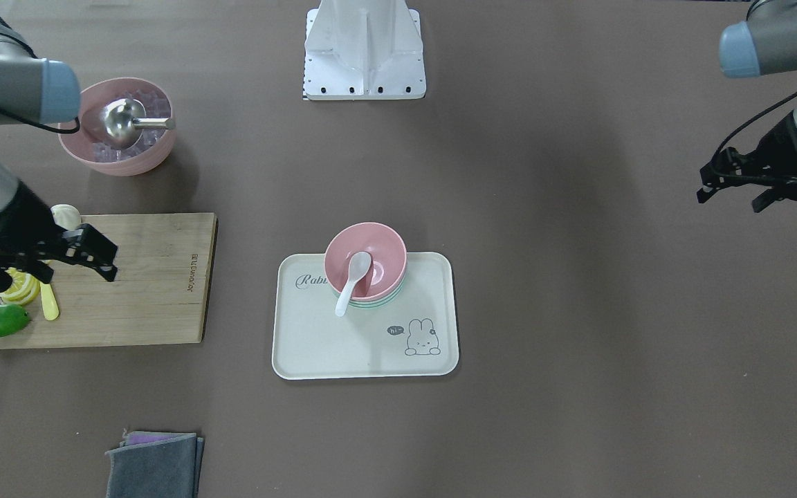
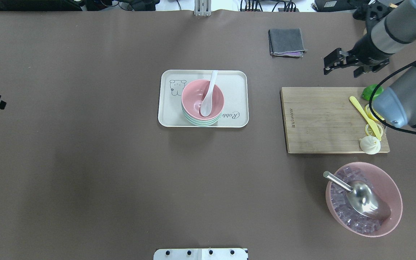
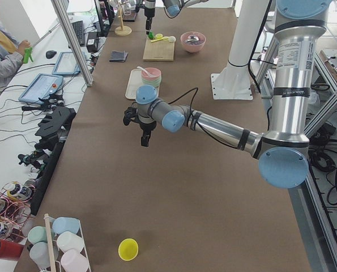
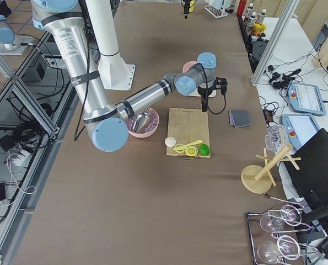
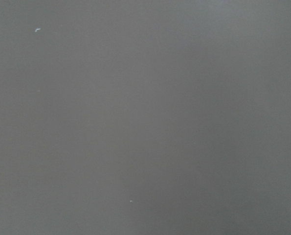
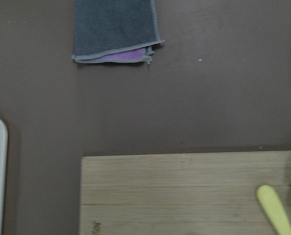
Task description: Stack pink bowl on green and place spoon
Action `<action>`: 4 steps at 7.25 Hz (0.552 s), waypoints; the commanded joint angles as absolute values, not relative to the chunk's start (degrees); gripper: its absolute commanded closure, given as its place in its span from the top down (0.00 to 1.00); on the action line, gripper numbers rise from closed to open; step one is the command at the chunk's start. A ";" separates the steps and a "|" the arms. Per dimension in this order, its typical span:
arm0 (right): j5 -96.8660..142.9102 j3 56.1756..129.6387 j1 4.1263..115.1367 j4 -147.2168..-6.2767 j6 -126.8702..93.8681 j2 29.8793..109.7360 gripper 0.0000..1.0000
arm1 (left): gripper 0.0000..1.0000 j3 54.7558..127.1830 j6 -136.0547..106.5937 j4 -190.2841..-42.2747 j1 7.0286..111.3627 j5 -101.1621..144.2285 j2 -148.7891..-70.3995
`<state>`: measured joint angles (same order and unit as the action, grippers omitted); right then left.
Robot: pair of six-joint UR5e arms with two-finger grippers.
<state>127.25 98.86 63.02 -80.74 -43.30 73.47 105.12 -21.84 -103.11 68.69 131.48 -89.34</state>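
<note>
A pink bowl sits stacked on green bowls on a cream rabbit tray at the table's middle. A white spoon lies in the pink bowl with its handle over the rim. The overhead view shows the same pink bowl, spoon, green bowls and tray. My left gripper is open and empty, high over bare table far from the tray. My right gripper is open and empty above the wooden board's edge; it also shows in the overhead view.
A wooden cutting board holds a yellow knife, lemon slices, a lime and a dumpling. A large pink bowl of ice holds a metal scoop. A folded grey cloth lies in front of the board. The robot base stands behind the tray.
</note>
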 commanded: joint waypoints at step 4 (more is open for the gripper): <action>136.50 82.30 86.21 -80.07 -7.72 83.75 1.00 | 0.98 101.08 -6.94 -103.36 77.17 130.87 -78.15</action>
<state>136.27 86.94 82.85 -80.55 -15.59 82.88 101.33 -7.47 -103.06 76.58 131.10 -80.64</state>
